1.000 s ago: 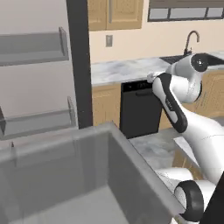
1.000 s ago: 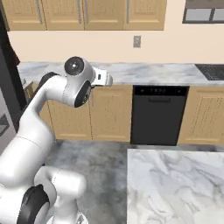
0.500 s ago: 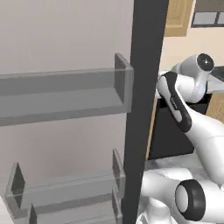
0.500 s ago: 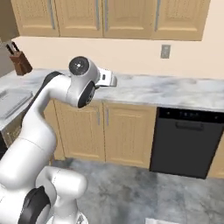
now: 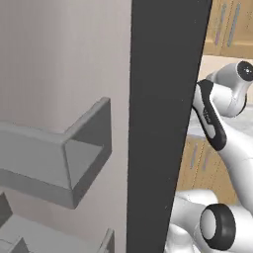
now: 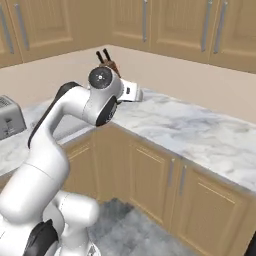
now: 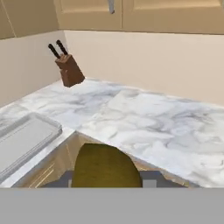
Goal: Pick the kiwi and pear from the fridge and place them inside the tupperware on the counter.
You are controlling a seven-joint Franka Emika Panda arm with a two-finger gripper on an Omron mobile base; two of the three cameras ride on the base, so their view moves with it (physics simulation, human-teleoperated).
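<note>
Tool [image 7: 106,183] is closed on kiwi [image 7: 106,168], held above edge of marble bench [image 7: 144,127]. Tupperware [image 7: 24,142] sits on bench to its left, knife block [image 7: 70,70] in far corner. Fridge [image 5: 165,123] door is near base.

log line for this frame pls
phase: carry to counter | gripper: shut on kiwi | tupperware: on counter, nothing visible inside | nearby: knife block

Rendered scenes were evenly lit, bright, source not evident. Shadows were soft and faint. No glare on marble surface [image 7: 144,127]. Fridge [image 5: 163,123] door edge read as flat dark slab, little shading. All views were soft, slightly pixelated; knife block [image 7: 70,70] edges fuzzy. Edge distortion possibly slight, hard to judge.
</note>
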